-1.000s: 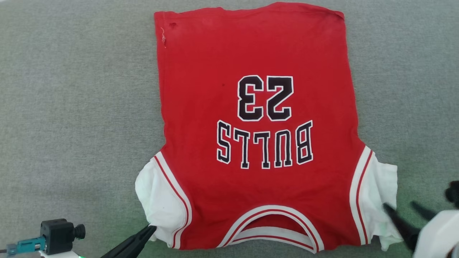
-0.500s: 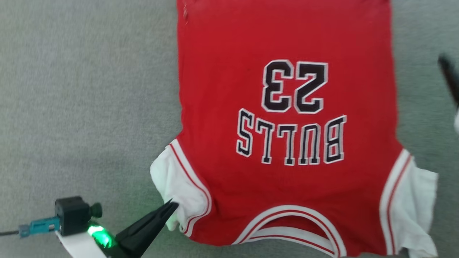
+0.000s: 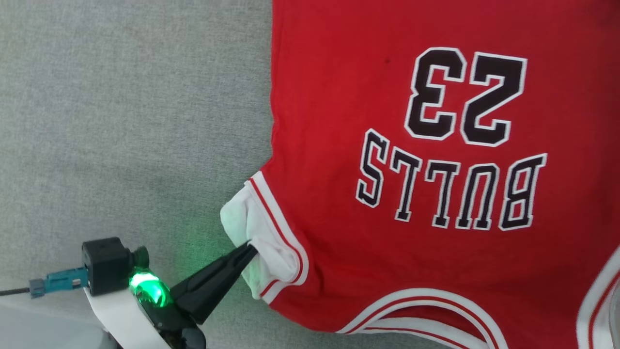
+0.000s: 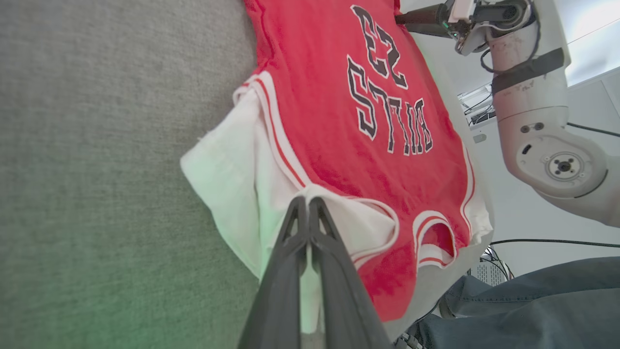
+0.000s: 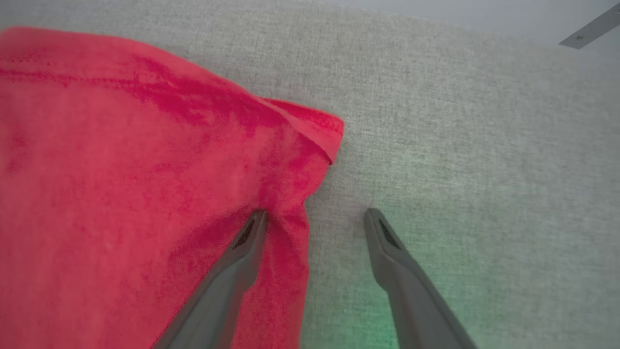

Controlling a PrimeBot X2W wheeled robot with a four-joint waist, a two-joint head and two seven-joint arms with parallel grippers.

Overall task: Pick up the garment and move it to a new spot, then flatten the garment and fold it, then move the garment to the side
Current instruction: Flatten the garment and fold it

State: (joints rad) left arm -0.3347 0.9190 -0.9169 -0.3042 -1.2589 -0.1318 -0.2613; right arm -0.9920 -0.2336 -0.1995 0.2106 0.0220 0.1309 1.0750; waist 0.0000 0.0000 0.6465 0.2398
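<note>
Grey woven cloth covers the tabletop (image 3: 121,97), and we find the garment (image 3: 387,121) spread flat on it. Its lettered side is up, and its collar end lies nearest the robot.

The left gripper (image 3: 249,248) has its fingers pressed together on a fold of the white sleeve (image 3: 240,220) at the near left corner. The cloth bunches toward the tips, which we read as a pinch taken to control that corner.

The right gripper (image 5: 315,213) stands with its fingers spread astride the garment's side edge, near the hem corner (image 5: 324,131). One finger rests on red cloth and the other is over bare tabletop, so nothing is gripped there yet.

We judge the placement deliberate. Soft cloth needs two well-separated holds if it is to be folded or carried without crumpling. Flattening appears largely done, and the fold is not yet begun.

We also note a person's trouser leg (image 4: 533,300) just past the tabletop's edge in the left wrist view.
</note>
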